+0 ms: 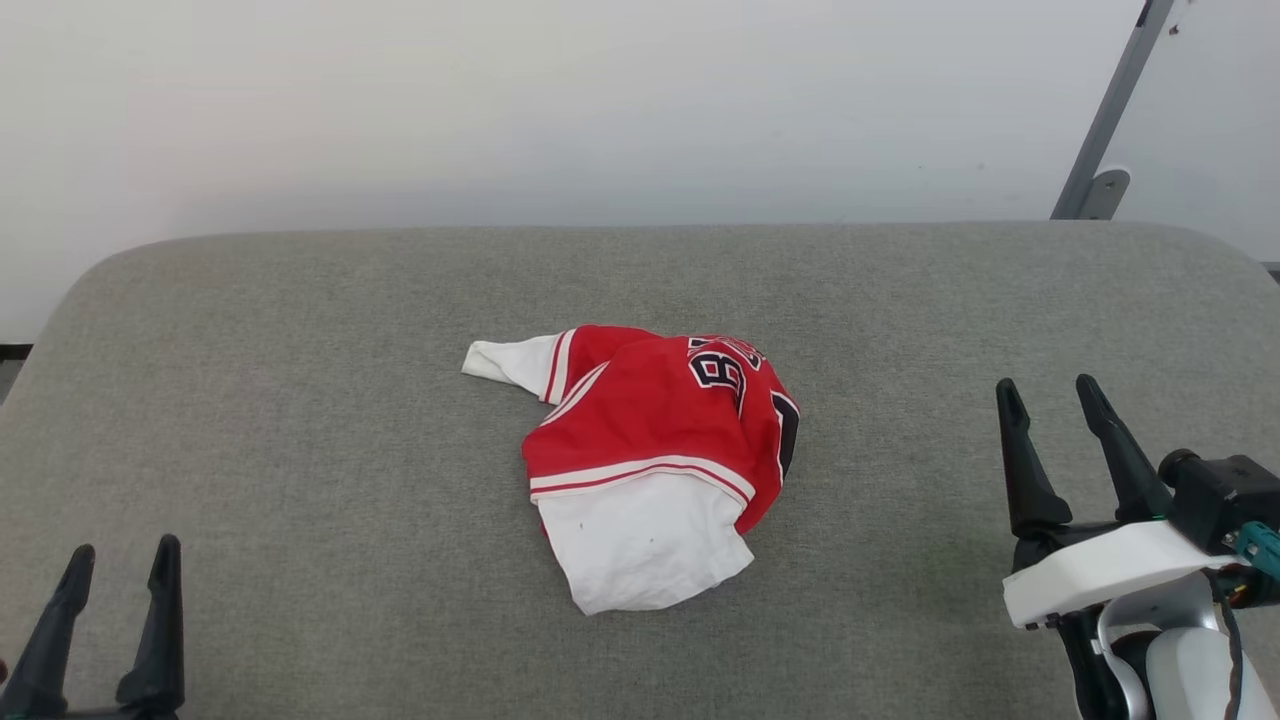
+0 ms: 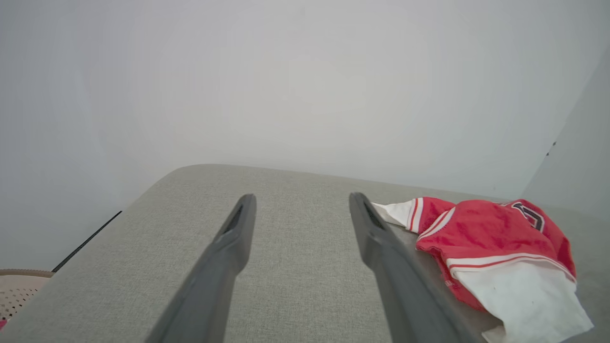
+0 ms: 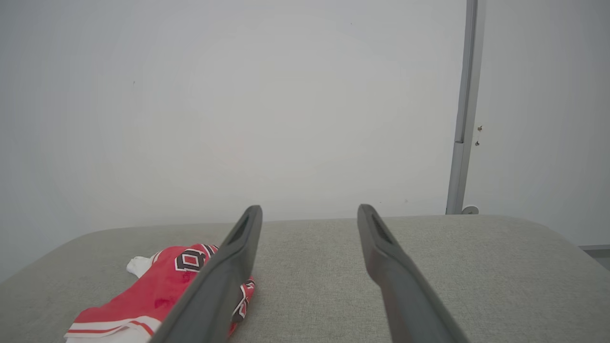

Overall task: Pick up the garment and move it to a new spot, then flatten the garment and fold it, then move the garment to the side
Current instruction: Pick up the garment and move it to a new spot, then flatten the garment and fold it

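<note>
Left pincer [image 1: 127, 548]: jaws wide apart, holding nothing; at 8 o'clock in the head view, well above the table [image 1: 300, 400].
Right pincer [image 1: 1047, 385]: jaws also wide apart and empty; at 4 o'clock, standing higher up the head view than the left.
Shirt [image 1: 650, 450]: crumpled in a heap at mid-table, well apart from both pincers. It lies toward 2 o'clock from the left pincer and 9 o'clock from the right. One white sleeve [image 1: 505, 362] pokes out at 10 o'clock of the heap, and the other white part spreads at 6 o'clock.
Step, as judged: first pick not yet begun.
Risk, thin grip: closing on a sleeve alone would likely lift one layer and leave the rest dragging in a bunch.
Risk, deep grip: coming down too far could pinch the table's grey cover along with the shirt.
Risk, arms: both reaching for the centre together could crowd each other.
Edges: far edge runs from 10 to 2 o'clock with rounded corners, the wall [image 1: 600, 100] close behind. The near edge cannot be made out.
Open room: bare cover all round the heap, widest toward 9 and 3 o'clock.
Obstacle: slanted pole [image 1: 1110, 110] at 2 o'clock, beyond the far corner.
</note>
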Controlling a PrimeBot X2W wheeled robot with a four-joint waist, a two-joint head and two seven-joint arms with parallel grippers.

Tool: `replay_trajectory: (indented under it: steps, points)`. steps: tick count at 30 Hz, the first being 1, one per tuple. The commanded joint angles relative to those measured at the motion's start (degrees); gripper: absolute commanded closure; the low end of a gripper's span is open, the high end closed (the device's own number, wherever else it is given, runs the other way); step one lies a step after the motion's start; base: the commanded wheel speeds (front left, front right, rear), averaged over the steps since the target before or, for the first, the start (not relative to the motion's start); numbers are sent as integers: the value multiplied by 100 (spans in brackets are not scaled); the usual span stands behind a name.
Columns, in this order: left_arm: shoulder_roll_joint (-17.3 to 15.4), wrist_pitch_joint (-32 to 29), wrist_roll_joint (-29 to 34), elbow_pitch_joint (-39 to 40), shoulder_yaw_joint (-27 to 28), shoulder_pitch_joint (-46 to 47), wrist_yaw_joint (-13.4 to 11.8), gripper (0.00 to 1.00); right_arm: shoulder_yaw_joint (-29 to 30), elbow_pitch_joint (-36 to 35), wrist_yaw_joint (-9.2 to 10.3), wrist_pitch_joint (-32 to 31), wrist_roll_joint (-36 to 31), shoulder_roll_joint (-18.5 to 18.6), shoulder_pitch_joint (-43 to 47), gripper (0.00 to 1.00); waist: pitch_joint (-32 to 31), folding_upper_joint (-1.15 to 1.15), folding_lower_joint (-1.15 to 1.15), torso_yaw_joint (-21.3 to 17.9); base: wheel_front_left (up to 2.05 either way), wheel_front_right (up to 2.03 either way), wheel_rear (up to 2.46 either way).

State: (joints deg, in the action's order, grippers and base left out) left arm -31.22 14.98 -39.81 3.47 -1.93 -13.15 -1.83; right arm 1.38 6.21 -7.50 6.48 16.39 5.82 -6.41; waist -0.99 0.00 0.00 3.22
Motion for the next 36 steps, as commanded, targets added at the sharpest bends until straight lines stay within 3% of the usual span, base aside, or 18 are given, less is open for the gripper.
replay_trajectory:
  steps: [1,25,36]
  points:
    - [40,26,43,-20,51,-67,38,0,1,-9,2,-35,-29,-14,55,0,0,0,0,9,0,0,0]
    - [1055,27,712,-114,425,-145,577,0,261,-64,2,-222,-125,-92,376,0,-102,0,0,174,0,0,0]
    - [1273,28,910,-219,464,-88,700,0,308,-111,2,-332,-154,-122,470,0,-126,0,0,221,0,0,0]
